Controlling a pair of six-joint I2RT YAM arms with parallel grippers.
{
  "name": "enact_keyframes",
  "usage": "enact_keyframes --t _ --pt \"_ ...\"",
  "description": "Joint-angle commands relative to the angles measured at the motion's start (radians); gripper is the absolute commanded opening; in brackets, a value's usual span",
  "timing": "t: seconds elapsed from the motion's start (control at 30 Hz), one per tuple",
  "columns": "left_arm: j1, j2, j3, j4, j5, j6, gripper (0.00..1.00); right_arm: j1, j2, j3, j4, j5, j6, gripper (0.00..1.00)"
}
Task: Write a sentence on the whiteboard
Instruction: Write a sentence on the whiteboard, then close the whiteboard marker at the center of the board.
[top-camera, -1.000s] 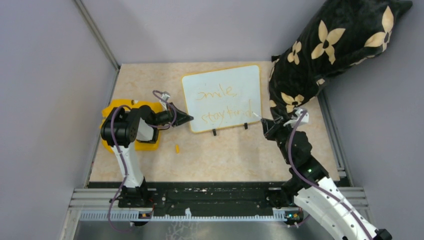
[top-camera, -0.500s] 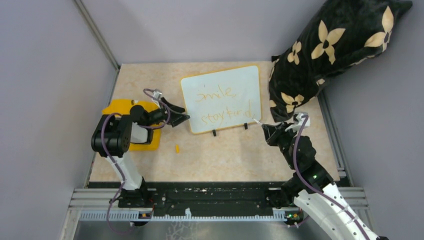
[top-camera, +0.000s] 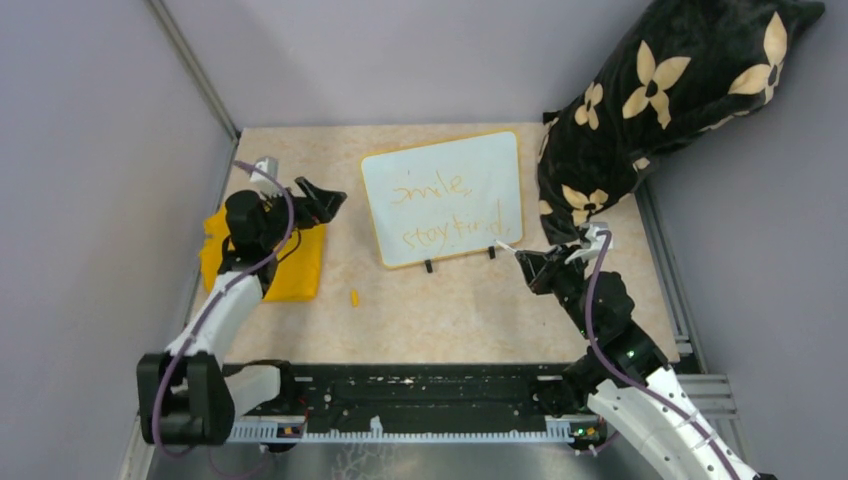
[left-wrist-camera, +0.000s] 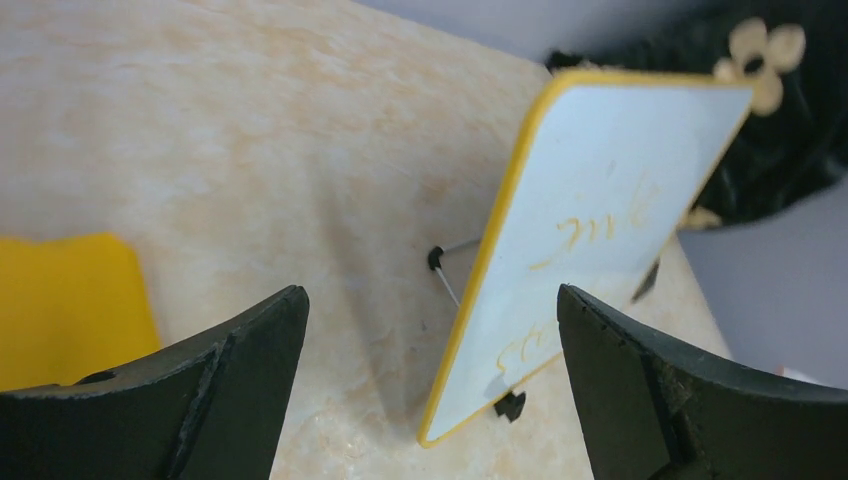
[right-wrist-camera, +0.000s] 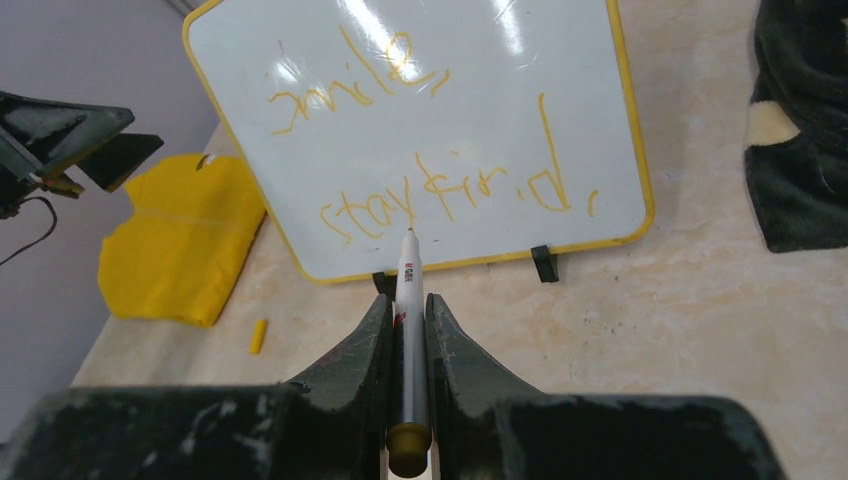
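**Left gripper** (top-camera: 328, 200) (left-wrist-camera: 430, 296): jaws spread wide, nothing between them. It hangs above the table (top-camera: 450, 310), apart from every item.

**Right gripper** (top-camera: 525, 258) (right-wrist-camera: 408, 305): jaws closed on the marker, clamped along its barrel.

**Marker** (right-wrist-camera: 409, 272) (top-camera: 505, 245): white barrel, held lengthwise between the right jaws, tip pointing forward out of them and mustard-yellow butt end towards the wrist. The tip lies at the board's lower edge, under the second line of writing. Whether it touches cannot be told.

**Whiteboard** (top-camera: 480, 160) (right-wrist-camera: 560, 60) (left-wrist-camera: 620, 150): white with a yellow rim, propped at a tilt on small black feet (right-wrist-camera: 545, 263). It is directly ahead of the right jaws. From the left jaws it is ahead and off towards the right finger, seen nearly edge-on.

**Sentence** (right-wrist-camera: 430, 185) (top-camera: 450, 225): two lines of orange-yellow handwriting on the board face, ahead of the marker tip.

**Yellow cloth** (top-camera: 290, 265) (left-wrist-camera: 60, 300) (right-wrist-camera: 180, 240): flat on the table, below and behind the left finger of the left gripper.

**Small yellow cap** (top-camera: 354, 296) (right-wrist-camera: 258, 336): lies on the table, left of the right jaws, beside the cloth.

**Black cushion** (top-camera: 660, 90) (right-wrist-camera: 800, 120): cream flower pattern, right of the right jaws, next to the board's right edge.
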Motion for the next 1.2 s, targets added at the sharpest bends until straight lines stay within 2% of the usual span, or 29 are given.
enact_keyframes --t 0.0,0.07,0.27,0.4,0.57,0.9,1.03,1.17 --pt "0.006 -0.193 -0.049 -0.302 -0.425 -0.19 0.99 -0.01 -0.009 0.023 0.077 -0.061 -0.019 0.0" --pt "0.002 -0.271 -0.104 -0.223 -0.31 -0.105 0.99 -0.01 -0.01 0.022 0.075 -0.066 -0.022 0.0" --pt "-0.034 -0.356 -0.143 -0.256 -0.089 -0.059 0.99 -0.009 -0.013 0.022 0.06 -0.045 -0.051 0.0" --pt "-0.072 -0.353 -0.089 -0.561 -0.202 -0.085 0.99 -0.01 -0.009 -0.005 0.092 -0.042 -0.04 0.0" --pt "-0.123 -0.356 -0.092 -0.761 -0.309 -0.126 0.99 -0.009 0.015 -0.029 0.136 -0.045 -0.036 0.0" --pt "-0.338 -0.146 -0.053 -0.854 -0.467 -0.19 0.99 -0.01 0.048 -0.029 0.148 -0.043 -0.045 0.0" --pt "-0.368 -0.065 -0.017 -0.87 -0.537 -0.192 0.99 -0.01 0.03 -0.033 0.137 -0.031 -0.046 0.0" --pt "-0.367 0.018 0.01 -0.842 -0.49 -0.129 0.99 -0.009 0.025 -0.04 0.135 -0.027 -0.045 0.0"
